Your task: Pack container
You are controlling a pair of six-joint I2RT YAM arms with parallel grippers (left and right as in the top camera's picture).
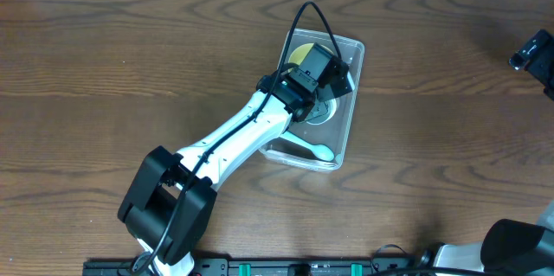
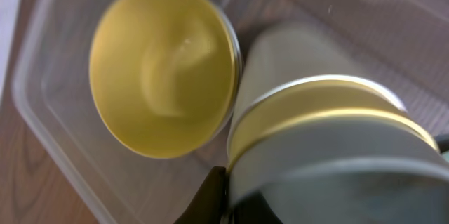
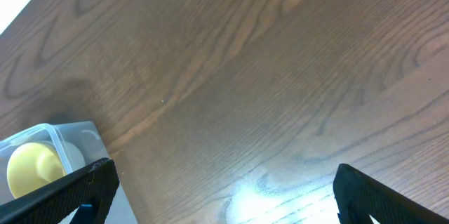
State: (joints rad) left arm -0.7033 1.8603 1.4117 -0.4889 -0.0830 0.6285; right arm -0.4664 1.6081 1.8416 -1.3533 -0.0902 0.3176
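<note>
The clear container [image 1: 352, 103] stands at the table's middle. A yellow bowl [image 1: 302, 54] lies in its far end and also shows in the left wrist view [image 2: 165, 69]. A light turquoise spoon [image 1: 313, 147] lies at its near end. My left gripper [image 1: 333, 86] is inside the container, shut on the rim of a grey bowl [image 2: 330, 161] with a yellow band, which is tilted beside the yellow bowl. One finger [image 2: 224, 196] presses the bowl's outer wall. My right gripper [image 3: 231, 196] is open and empty above bare table, far right of the container [image 3: 70, 136].
The dark wooden table stretches on all sides of the container. The right arm's wrist [image 1: 532, 51] hangs at the far right edge. The arm bases stand along the front edge.
</note>
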